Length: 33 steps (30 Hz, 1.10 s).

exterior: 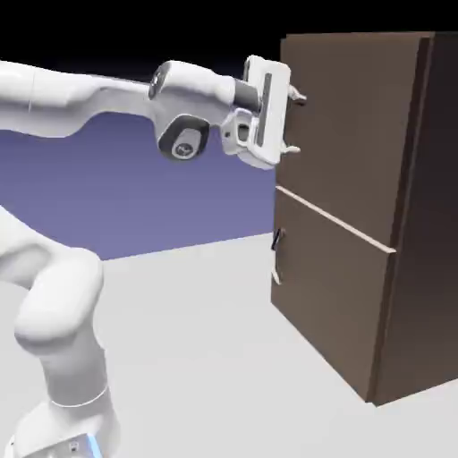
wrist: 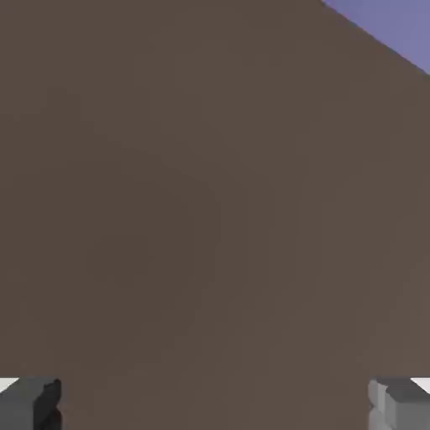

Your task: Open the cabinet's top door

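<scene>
The cabinet (exterior: 428, 233) stands tall and dark brown at the exterior view's right. Its top door (exterior: 358, 125) is a flat panel lying flush, above a pale seam (exterior: 335, 219). My gripper (exterior: 297, 123) is open and level at the top door's left edge, one finger tip above the other, both at or nearly at the panel. The top door's handle does not show; the hand covers that edge. In the hand view my gripper (wrist: 215, 405) has its finger tips (wrist: 34, 403) far apart in the bottom corners, with only the top door (wrist: 201, 210) ahead.
The lower door (exterior: 331, 295) sits under the seam with its small handle (exterior: 277, 243) on the left edge. The arm's elbow and base (exterior: 63, 358) rise at the lower left. The pale table (exterior: 206, 358) spreads before the cabinet. Blue backdrop (wrist: 395, 25) shows in one corner.
</scene>
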{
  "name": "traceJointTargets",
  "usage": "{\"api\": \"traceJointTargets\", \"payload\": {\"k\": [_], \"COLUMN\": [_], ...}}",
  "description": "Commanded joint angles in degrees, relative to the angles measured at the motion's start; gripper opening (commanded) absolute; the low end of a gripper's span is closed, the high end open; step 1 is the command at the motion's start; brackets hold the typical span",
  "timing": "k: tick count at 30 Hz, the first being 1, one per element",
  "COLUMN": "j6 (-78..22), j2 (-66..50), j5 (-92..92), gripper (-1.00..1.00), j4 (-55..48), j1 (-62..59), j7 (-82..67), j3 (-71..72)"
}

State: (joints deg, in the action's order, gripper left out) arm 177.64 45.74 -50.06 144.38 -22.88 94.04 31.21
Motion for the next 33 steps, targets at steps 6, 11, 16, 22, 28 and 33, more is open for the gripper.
{"api": "traceJointTargets", "payload": {"k": [6,11,16,22,28,33], "j6": [1.05,1.93,2.81,3.86,4.91,2.8], "j2": [3.79,6.95,10.11,13.91,17.7,18.96], "j5": [-14.52,-26.61,-38.71,-53.22,-67.73,-70.52], "gripper": [0.0,0.0,0.0,0.0,0.0,0.0], "j4": [-4.82,-8.83,-12.85,-17.67,-22.48,-27.17], "j1": [-6.83,-12.53,-18.22,-25.06,-31.89,-38.91], "j7": [14.96,27.42,39.88,54.83,69.78,71.76], "j3": [9.05,16.59,24.13,33.17,42.22,44.92]}}
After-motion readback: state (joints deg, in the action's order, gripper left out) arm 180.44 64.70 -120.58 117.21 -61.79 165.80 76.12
